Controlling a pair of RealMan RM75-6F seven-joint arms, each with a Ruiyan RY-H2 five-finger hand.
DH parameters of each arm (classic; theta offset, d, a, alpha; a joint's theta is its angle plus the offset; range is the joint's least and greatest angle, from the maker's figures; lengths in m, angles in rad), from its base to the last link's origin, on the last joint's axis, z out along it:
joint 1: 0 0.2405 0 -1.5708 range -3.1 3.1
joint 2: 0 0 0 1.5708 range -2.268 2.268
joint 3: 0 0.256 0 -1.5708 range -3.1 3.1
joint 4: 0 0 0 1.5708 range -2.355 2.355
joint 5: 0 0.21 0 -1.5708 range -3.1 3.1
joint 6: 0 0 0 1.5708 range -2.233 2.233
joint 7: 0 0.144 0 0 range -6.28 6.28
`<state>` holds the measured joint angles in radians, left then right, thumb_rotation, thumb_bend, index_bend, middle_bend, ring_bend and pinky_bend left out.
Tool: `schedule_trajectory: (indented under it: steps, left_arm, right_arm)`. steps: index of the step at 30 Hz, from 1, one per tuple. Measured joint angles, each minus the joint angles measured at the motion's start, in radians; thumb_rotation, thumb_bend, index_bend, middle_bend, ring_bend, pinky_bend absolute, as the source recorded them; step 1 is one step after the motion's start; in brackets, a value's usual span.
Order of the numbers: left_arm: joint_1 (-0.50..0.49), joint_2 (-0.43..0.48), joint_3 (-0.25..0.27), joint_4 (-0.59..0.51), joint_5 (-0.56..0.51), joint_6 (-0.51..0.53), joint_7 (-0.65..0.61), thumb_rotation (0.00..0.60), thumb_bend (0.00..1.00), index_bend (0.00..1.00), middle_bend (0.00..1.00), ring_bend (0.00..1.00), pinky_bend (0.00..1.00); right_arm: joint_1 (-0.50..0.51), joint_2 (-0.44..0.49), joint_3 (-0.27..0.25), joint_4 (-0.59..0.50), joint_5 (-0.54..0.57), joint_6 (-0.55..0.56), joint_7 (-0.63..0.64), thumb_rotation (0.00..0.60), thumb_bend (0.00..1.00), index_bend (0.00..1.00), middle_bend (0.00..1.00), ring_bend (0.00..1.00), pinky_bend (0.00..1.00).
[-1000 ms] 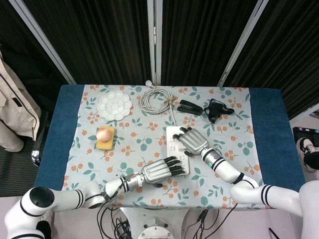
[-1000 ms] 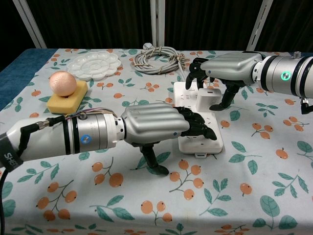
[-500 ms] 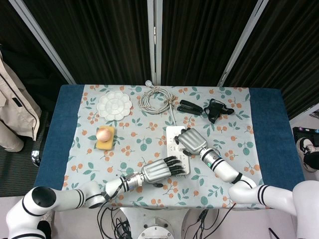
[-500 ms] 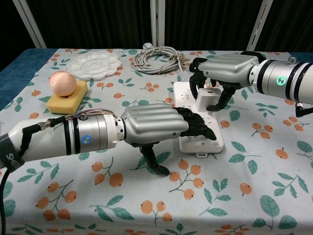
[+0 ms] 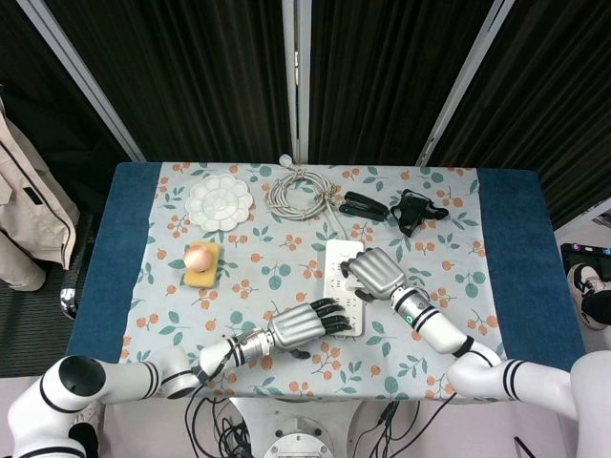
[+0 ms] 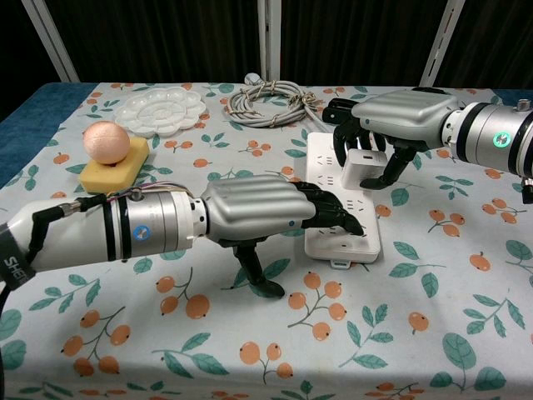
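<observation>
The power strip (image 6: 343, 200) lies mid-bench, its cord running toward 12 o'clock to the coiled cable (image 5: 298, 190). The left robot hand (image 6: 266, 208) presses its fingertips on the strip's near end, at about 6 o'clock, pinning it flat without grasping it. The right robot hand (image 6: 391, 125) is curled around the white adapter (image 6: 364, 170) plugged in at the strip's far half, thumb on one side, fingers (image 6: 345, 133) on the other; it looks to be grasping it. To do this well, the pull should probably go straight up off the sockets, with the left keeping firm downward pressure so the strip neither lifts nor twists.
</observation>
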<state>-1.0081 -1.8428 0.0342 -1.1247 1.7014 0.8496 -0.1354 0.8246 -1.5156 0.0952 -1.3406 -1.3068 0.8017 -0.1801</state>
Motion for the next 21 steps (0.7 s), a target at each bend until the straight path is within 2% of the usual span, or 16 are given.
schedule_trajectory:
  steps: [21]
  left_arm:
    - [-0.023, 0.015, -0.005, -0.011, -0.038, -0.034, -0.041, 0.6, 0.16, 0.11, 0.15, 0.05, 0.09]
  right_arm:
    - [-0.026, 0.022, -0.013, 0.029, -0.121, 0.075, 0.16, 0.6, 0.34, 0.94, 0.74, 0.47, 0.47]
